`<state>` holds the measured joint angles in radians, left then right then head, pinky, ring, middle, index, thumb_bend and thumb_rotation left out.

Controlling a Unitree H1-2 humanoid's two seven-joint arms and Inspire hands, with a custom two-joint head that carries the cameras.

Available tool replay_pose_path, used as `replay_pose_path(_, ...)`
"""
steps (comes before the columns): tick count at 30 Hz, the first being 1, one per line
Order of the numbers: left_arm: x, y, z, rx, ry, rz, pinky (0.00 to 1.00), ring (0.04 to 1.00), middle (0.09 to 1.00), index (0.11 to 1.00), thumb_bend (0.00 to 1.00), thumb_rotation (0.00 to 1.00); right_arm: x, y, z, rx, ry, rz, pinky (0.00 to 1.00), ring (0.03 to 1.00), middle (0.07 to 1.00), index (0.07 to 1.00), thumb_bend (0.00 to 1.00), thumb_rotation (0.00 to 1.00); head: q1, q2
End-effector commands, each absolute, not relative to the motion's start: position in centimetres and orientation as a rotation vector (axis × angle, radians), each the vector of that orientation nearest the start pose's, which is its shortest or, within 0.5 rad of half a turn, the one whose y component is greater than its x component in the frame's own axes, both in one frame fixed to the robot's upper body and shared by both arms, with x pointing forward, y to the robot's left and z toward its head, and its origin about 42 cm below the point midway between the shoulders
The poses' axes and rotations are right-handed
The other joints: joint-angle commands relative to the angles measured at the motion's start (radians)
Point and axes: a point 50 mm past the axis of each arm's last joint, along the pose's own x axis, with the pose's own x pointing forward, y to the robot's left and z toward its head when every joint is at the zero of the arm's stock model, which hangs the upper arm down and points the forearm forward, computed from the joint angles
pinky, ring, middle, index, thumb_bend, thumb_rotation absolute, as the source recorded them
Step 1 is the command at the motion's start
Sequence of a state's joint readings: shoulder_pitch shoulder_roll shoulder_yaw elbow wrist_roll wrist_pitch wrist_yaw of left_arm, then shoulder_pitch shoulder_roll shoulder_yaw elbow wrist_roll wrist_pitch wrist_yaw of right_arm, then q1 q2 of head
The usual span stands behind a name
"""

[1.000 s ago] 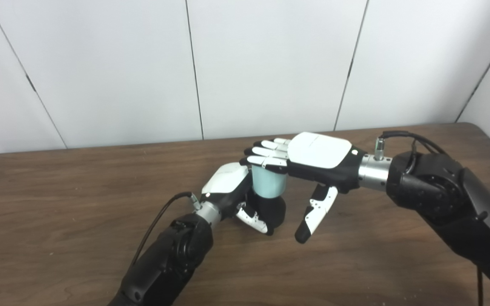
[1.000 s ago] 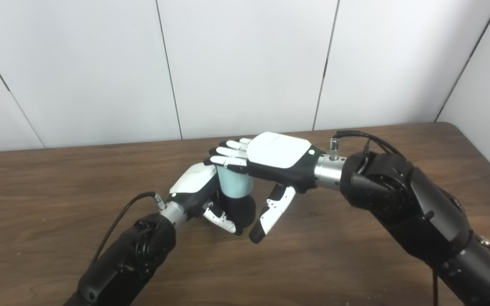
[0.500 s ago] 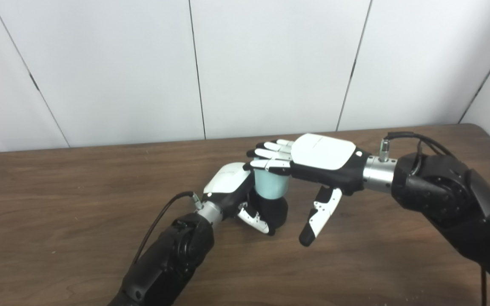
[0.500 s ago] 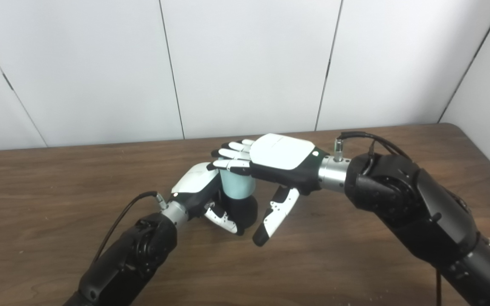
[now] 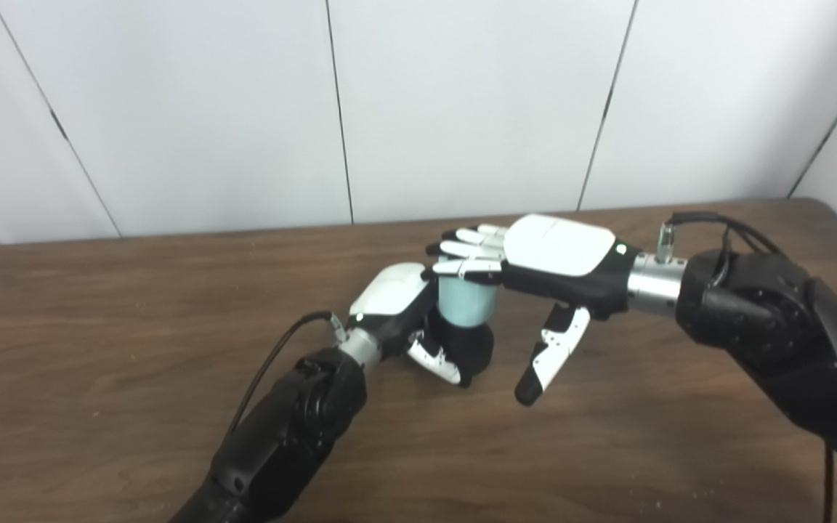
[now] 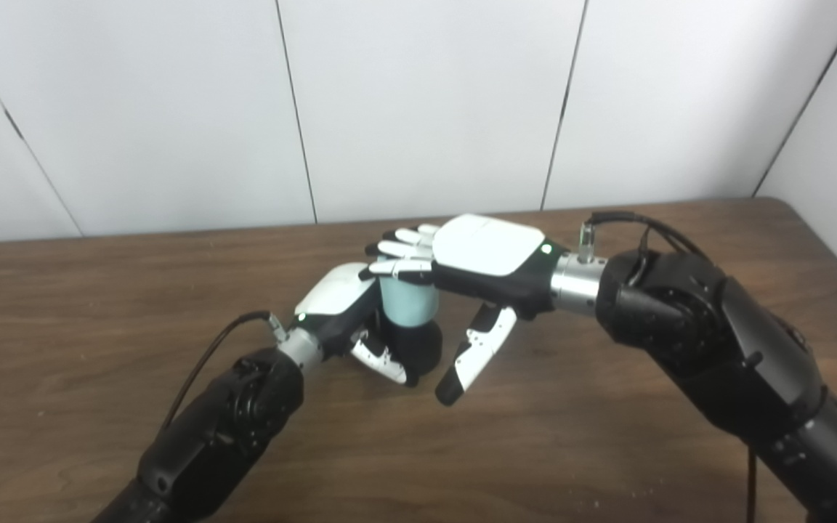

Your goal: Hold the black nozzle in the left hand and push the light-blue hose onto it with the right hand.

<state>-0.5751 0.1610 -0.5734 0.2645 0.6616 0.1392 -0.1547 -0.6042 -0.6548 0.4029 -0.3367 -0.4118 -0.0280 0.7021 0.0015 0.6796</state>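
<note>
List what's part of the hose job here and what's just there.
In the job: black nozzle, light-blue hose, left hand gripping the nozzle, right hand flat on the hose top.
Just there: table, wall panels.

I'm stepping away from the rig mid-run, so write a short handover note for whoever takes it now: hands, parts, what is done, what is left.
Left hand: shut on the black nozzle, held upright just above the table.
Right hand: palm down, fingers flat on top of the light-blue hose, thumb hanging free; it presses rather than grips.
Parts: the hose piece stands on top of the nozzle, between the two hands.
Done: nozzle held, hose set on it.
Left: how far the hose is seated is hidden by the hands; probably press further, check the joint, then release.
</note>
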Motion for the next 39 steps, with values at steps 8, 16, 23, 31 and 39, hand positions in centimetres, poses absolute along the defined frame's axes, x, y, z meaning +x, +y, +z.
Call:
replay_pose_path(8, 40.6, 12.1, 12.9, 1.173, -0.025, -0.607, 0.48, 0.501, 0.490, 0.482, 0.53, 0.00, 34.5, -23.0, 27.5, -1.416, -0.231, 1.067, 1.00, 1.000, 1.000, 0.998, 0.93, 0.92, -0.002, 0.006)
replay_pose_path(16, 40.6, 11.8, 12.9, 1.175, -0.024, -0.612, 0.51, 0.507, 0.490, 0.483, 0.53, 0.00, 34.5, -22.8, 27.2, -1.411, -0.195, 1.083, 1.00, 1.000, 1.000, 1.000, 0.94, 0.89, 0.000, 0.008)
replay_pose_path(23, 40.6, 12.0, 13.0, 1.168, -0.025, -0.618, 0.50, 0.502, 0.488, 0.483, 0.53, 0.00, 34.7, -22.4, 27.6, -1.394, -0.221, 1.087, 1.00, 1.000, 1.000, 1.000, 0.94, 0.89, -0.001, 0.005)
replay_pose_path(31, 40.6, 12.1, 12.5, 1.181, -0.021, -0.617, 0.52, 0.503, 0.488, 0.483, 0.53, 0.00, 35.6, -22.1, 31.1, -1.208, -0.502, 0.824, 0.95, 0.978, 1.000, 1.000, 0.76, 0.71, -0.006, -0.016)
replay_pose_path(39, 40.5, 11.8, 12.4, 1.181, -0.017, -0.617, 0.54, 0.524, 0.500, 0.478, 0.52, 0.00, 36.2, -21.4, 31.8, -0.986, -0.528, 0.392, 0.77, 0.915, 0.995, 1.000, 0.69, 0.23, -0.003, -0.029)
